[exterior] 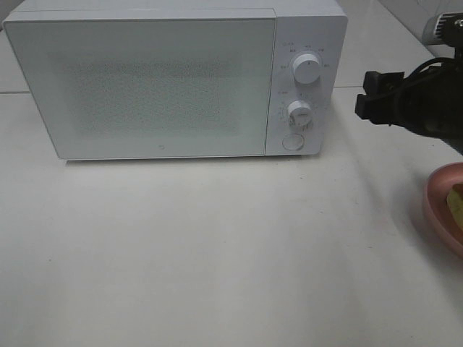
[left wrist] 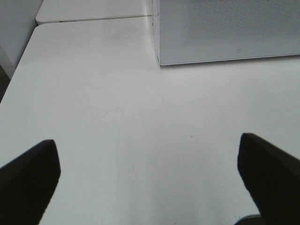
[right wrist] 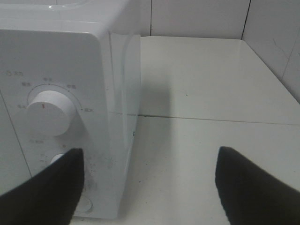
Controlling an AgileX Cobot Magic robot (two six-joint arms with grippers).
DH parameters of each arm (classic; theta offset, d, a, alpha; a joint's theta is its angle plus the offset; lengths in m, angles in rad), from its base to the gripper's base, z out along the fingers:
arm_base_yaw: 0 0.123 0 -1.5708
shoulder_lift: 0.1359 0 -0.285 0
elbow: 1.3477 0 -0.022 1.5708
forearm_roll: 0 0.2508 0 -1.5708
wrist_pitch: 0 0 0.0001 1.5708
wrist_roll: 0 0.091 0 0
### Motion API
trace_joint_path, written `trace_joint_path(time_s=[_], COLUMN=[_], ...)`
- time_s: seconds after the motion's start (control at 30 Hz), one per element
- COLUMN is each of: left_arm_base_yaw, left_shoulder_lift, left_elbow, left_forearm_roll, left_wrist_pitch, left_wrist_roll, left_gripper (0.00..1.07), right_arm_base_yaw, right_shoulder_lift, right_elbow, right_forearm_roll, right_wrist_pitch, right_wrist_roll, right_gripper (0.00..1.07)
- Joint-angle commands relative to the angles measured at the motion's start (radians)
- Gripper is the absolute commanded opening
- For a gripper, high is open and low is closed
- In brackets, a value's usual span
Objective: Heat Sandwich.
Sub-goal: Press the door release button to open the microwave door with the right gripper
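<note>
sandwich (exterior: 456, 203) shows only as a pale yellow sliver at the far right edge of the high view. it sits on the pink plate (exterior: 436, 196), which the frame itself cuts off, on the right side of the table (exterior: 217, 253), nearer than the microwave (exterior: 166, 87) and apart from it. nothing touches it.

the microwave door (exterior: 145, 87) is shut, so the food probably waits to one side until the oven is opened.

the right gripper (exterior: 372, 95) hangs in the air just right of the control panel, above the table and farther back than the plate. its jaws are spread wide with nothing between them. its wrist view looks along the panel, with the upper knob (right wrist: 48, 112) close by, which suggests it is lined up for the controls or the round button (exterior: 292, 141) under the lower knob (exterior: 299, 113). i judge that opening the door is the step in hand.

the left gripper (left wrist: 150, 183) is out of the high view. its own camera shows both fingers spread wide over bare table, empty, near the microwave's near left corner, likely parked clear of the door's swing.
</note>
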Motion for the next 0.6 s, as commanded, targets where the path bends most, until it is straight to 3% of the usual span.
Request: trace_joint_path(time_s=[0.03,0.17,0.6], left_arm_base_yaw=[-0.005,-0.005,-0.005], left_shoulder_lift=[-0.026,-0.026,-0.026], left_elbow=[0.003,0.003,0.003], left_forearm_roll=[-0.008,-0.008,-0.008], left_wrist_pitch=[-0.004,-0.004,-0.004], left_wrist_roll=[-0.003,-0.003,-0.003], left_gripper=[0.98,0.98,0.98], right_arm_base_yaw=[0.044,0.137,0.32], right_shoulder_lift=[0.02,0.084,0.239], right_elbow=[0.001,0.001,0.0], right_forearm_roll=[0.044,0.117,0.292], right_wrist_pitch=[-0.056,-0.118,-0.222], right_wrist_roll=[-0.042,-0.049,-0.049], right_gripper=[0.75,0.75,0.75])
